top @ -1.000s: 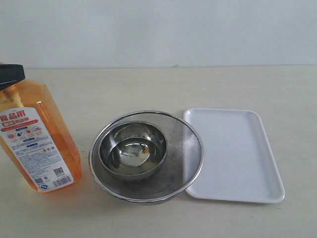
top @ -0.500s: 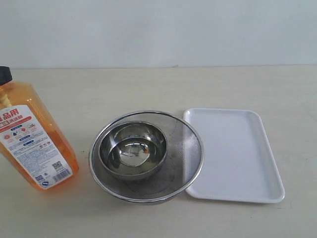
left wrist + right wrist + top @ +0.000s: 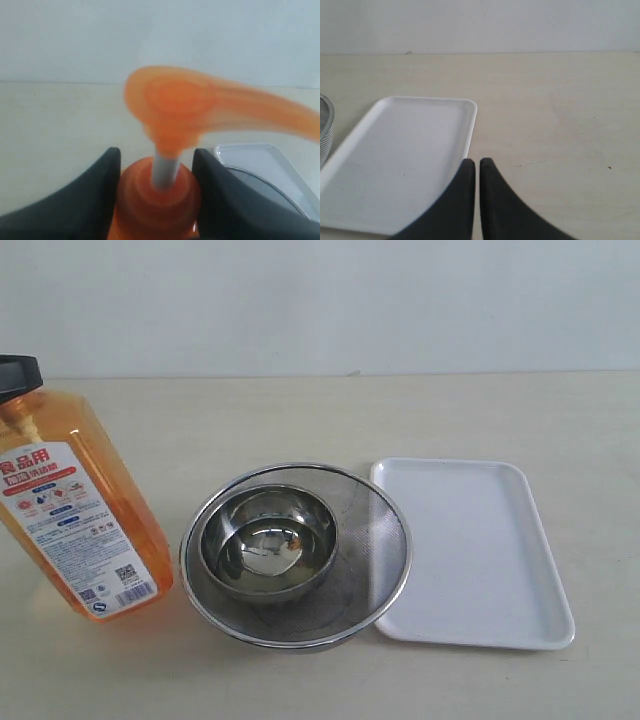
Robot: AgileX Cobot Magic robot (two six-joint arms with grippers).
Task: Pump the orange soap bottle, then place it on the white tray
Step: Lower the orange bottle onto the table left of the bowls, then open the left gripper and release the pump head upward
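Observation:
The orange soap bottle (image 3: 85, 510) leans at the far left of the exterior view, label facing out, its top cut off by the frame edge. My left gripper (image 3: 156, 172) is shut on the bottle's orange neck (image 3: 157, 200), just below the pump head (image 3: 175, 105) on its white stem. One black finger (image 3: 18, 372) shows at the bottle's top. The white tray (image 3: 470, 550) lies flat on the right with nothing on it. My right gripper (image 3: 477, 164) is shut with nothing in it, hovering at the tray's (image 3: 400, 160) edge.
A steel mesh bowl (image 3: 385, 540) holding a smaller steel bowl (image 3: 268, 540) stands between the bottle and the tray, its rim overlapping the tray's near left corner. A pale wall runs behind the beige table (image 3: 450, 410).
The bottle swung left half a second ago, then came back right and up, ending slightly right of and higher than a second ago. Bowls and tray have not moved.

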